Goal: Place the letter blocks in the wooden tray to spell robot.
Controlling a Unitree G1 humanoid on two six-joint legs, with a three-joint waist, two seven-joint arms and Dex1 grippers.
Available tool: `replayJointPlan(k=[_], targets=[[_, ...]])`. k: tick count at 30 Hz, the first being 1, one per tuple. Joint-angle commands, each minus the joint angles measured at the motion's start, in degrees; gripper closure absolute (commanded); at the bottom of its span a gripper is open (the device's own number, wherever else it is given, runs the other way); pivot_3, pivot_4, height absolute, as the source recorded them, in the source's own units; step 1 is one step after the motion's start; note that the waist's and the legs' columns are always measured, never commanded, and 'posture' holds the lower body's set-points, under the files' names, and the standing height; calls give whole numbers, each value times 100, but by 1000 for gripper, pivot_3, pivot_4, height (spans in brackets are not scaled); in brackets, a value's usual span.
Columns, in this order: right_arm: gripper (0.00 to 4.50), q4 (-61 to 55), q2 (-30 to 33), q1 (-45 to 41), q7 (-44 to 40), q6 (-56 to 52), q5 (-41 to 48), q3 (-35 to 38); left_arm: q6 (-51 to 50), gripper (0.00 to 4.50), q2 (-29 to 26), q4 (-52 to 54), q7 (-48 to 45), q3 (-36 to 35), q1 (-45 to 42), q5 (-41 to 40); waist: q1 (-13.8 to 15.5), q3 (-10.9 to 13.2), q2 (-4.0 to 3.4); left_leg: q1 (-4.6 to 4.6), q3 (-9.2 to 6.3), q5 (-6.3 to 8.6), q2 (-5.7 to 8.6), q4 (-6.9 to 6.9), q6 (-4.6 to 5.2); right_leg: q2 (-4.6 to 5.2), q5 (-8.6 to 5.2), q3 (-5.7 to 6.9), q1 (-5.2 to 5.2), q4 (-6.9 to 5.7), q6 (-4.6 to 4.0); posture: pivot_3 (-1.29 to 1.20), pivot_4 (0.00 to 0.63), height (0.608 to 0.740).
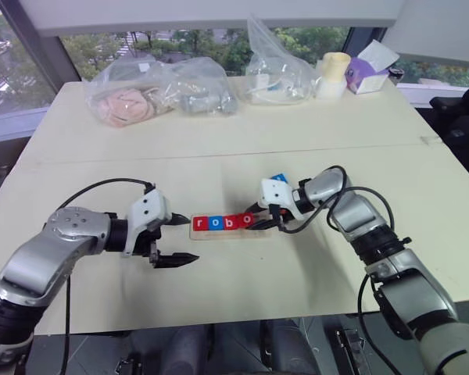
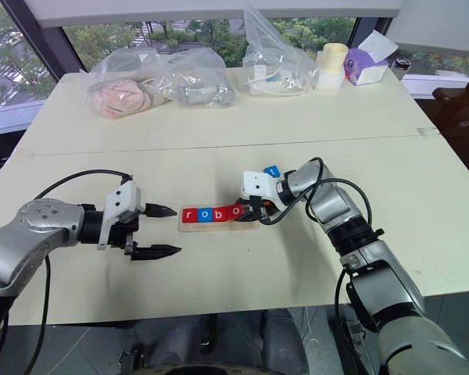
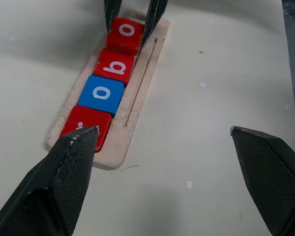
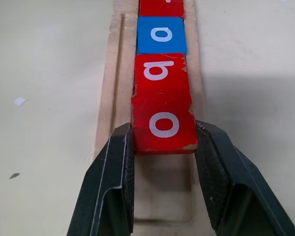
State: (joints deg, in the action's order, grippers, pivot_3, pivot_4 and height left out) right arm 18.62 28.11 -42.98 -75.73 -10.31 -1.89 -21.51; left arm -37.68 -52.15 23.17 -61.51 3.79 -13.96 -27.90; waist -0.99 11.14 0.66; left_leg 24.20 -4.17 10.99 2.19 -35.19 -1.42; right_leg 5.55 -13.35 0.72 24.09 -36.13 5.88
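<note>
left gripper (image 1: 174, 238): jaws wide apart, holding nothing, parked just off the tray's r end, likely keeping clear
wooden tray (image 3: 137, 101): flat on the counter (image 1: 219, 141), r-o-b seated in a row
right gripper (image 4: 163, 147): clamped on the red o block (image 4: 163, 123), seating it fourth
blue block (image 1: 278, 179): behind the right wrist, probably t, not yet placed

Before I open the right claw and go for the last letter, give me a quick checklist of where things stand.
1. Right claw clamped on the second o block: ok.
2. That block seated flat in the wooden tray: cannot tell.
3. r, o, b in order in the slot, b block next to the held one: ok.
4. Last slot space free: ok.
5. Blue t block on the table behind the right claw, not yet placed: ok.
6. Left claw open, off the tray: ok.
</note>
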Motion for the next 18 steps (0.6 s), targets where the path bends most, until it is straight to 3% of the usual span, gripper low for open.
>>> replayJointPlan(k=[1, 5, 11, 12, 18], targets=[[3349, -222, 33, 0, 99, -46, 97, 137, 122, 0, 31, -12, -53, 40, -114, 50, 0, 0, 0, 0, 0, 0, 0, 0, 0, 0, 0, 0, 0, 0, 0, 0, 150, 740], [3349, -230, 20, 14, 153, -90, 137, 149, 137, 0, 66, -44, -71, 63, -141, 84, 0, 0, 0, 0, 2, 0, -1, 0, 0, 0, 1, -1, 1, 0, -1, 0, 150, 740], [316, -384, -37, 4, 355, -180, 184, 165, 139, 0, 82, -77, -69, 56, -149, 103, 0, 0, 0, 0, 3, 0, -1, 0, 0, 0, 1, -2, 1, 0, -1, 0, 150, 740], [72, -499, -29, 18, 343, -291, 274, 211, 138, 0, 79, -76, -68, 45, -139, 101, 0, 0, 0, 0, 3, 0, -1, -1, 0, 0, 1, -2, 1, 0, -1, 0, 150, 740], [72, -1042, 173, 170, 381, -845, 644, 518, 157, 0, 86, -118, -46, 24, -110, 119, 11, 0, 0, 0, 3, 0, -3, -1, 0, 0, 1, -3, 1, 0, -1, 0, 150, 740]])
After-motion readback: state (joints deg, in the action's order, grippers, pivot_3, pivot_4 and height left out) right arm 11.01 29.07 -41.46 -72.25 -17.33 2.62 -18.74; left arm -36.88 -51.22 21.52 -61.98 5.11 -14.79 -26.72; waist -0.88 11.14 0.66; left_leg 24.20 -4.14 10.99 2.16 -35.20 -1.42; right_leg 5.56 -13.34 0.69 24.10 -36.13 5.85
